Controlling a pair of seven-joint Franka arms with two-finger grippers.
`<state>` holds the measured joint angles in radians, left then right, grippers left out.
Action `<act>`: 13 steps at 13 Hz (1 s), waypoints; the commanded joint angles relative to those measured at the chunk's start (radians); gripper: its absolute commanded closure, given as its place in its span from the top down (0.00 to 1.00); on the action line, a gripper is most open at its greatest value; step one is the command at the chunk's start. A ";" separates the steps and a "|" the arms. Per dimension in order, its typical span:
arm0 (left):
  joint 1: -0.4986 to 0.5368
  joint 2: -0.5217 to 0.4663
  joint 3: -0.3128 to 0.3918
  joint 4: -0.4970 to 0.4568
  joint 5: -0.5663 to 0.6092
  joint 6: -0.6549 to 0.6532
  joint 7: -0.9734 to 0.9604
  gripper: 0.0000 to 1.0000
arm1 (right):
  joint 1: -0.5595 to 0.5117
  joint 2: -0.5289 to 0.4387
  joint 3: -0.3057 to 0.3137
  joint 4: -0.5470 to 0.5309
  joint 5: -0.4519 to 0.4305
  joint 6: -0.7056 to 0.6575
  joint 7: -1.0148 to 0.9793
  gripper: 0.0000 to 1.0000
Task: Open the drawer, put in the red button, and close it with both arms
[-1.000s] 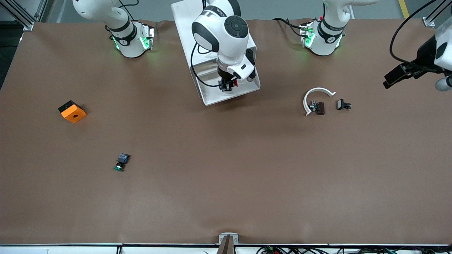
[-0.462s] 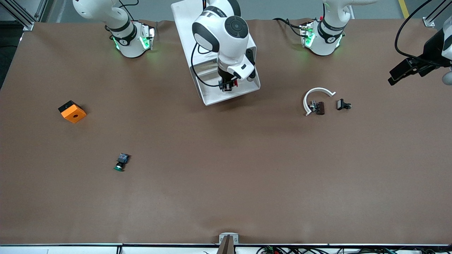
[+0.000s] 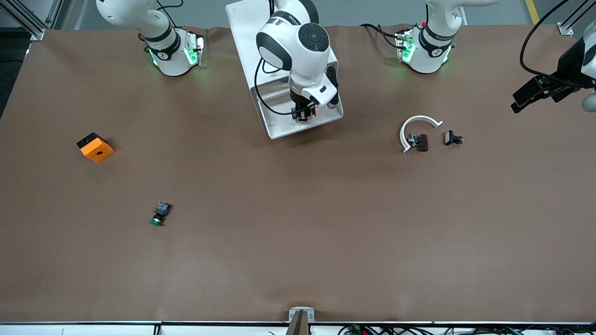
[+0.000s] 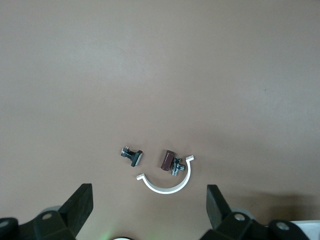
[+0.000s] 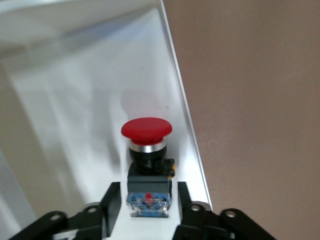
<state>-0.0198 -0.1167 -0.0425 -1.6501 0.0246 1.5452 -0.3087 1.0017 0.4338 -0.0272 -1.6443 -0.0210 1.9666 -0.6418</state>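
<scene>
The drawer (image 3: 302, 130) is pulled out of the white cabinet (image 3: 242, 18) toward the front camera. The red button (image 3: 313, 110) lies in it, close to the drawer's front wall. My right gripper (image 3: 302, 114) hangs low in the drawer. In the right wrist view the red button (image 5: 146, 129) rests on the white drawer floor (image 5: 75, 100). My right gripper (image 5: 146, 205) is open, a finger on each side of the button's block with a gap to each. My left gripper (image 3: 528, 95) is open and empty, up in the air at the left arm's end of the table; its wrist view shows it spread wide (image 4: 149, 210).
A white C-shaped clamp (image 3: 414, 123) with a brown part (image 3: 420, 142) and a small black part (image 3: 452, 138) lie toward the left arm's end. A green-capped button (image 3: 159, 215) and an orange block (image 3: 95, 147) lie toward the right arm's end.
My right gripper has shifted slightly within the drawer toward the left arm's end. My left gripper has barely moved.
</scene>
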 commanded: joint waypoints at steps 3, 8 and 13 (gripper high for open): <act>0.017 0.000 -0.013 0.004 -0.003 0.000 0.118 1.00 | 0.002 -0.010 -0.011 0.007 0.012 -0.006 0.005 1.00; 0.018 0.006 -0.011 0.003 -0.003 0.000 0.099 1.00 | -0.063 -0.012 -0.014 0.144 0.015 -0.107 -0.042 1.00; 0.009 0.008 -0.014 0.018 -0.005 0.000 0.108 1.00 | -0.158 -0.044 -0.020 0.288 0.081 -0.283 -0.041 1.00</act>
<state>-0.0144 -0.1115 -0.0472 -1.6494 0.0246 1.5452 -0.2149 0.8831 0.4101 -0.0526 -1.4061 0.0176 1.7492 -0.6677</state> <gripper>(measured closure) 0.000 0.000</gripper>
